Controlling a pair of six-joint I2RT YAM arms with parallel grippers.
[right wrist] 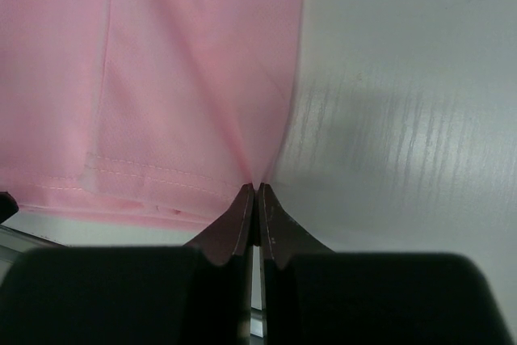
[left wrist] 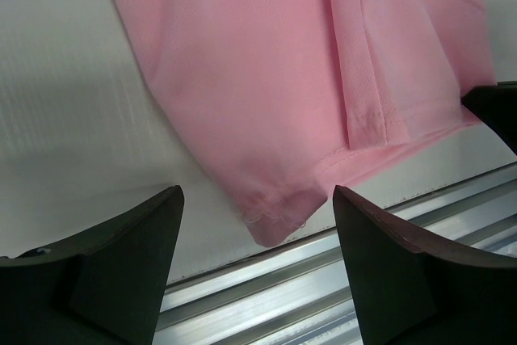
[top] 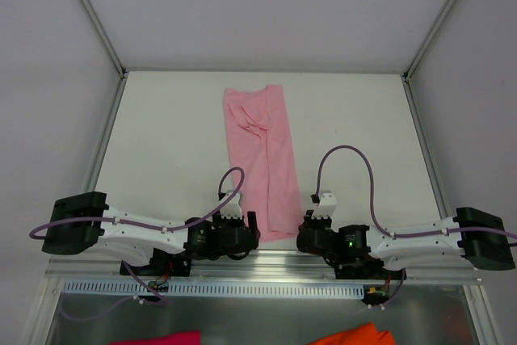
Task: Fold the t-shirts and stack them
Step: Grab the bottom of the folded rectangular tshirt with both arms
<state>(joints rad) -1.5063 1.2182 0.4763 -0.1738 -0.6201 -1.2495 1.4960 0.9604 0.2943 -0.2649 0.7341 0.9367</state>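
Note:
The light pink t-shirt (top: pixel 258 159) lies folded into a long narrow strip down the middle of the white table (top: pixel 161 135). My left gripper (top: pixel 252 225) is open at the strip's near left corner. In the left wrist view the shirt's (left wrist: pixel 283 78) corner lies between the spread fingers of my left gripper (left wrist: pixel 257 199), not held. My right gripper (top: pixel 305 228) is at the near right corner. In the right wrist view it (right wrist: pixel 256 187) is shut on the shirt's (right wrist: pixel 161 78) right edge, and the cloth puckers toward its tips. The neck label is hidden.
An aluminium rail (top: pixel 266 260) runs along the table's near edge, just below the shirt's hem. A magenta cloth scrap (top: pixel 161 338) and an orange cloth scrap (top: pixel 355 335) lie below the rail. Frame posts stand at the table's far corners.

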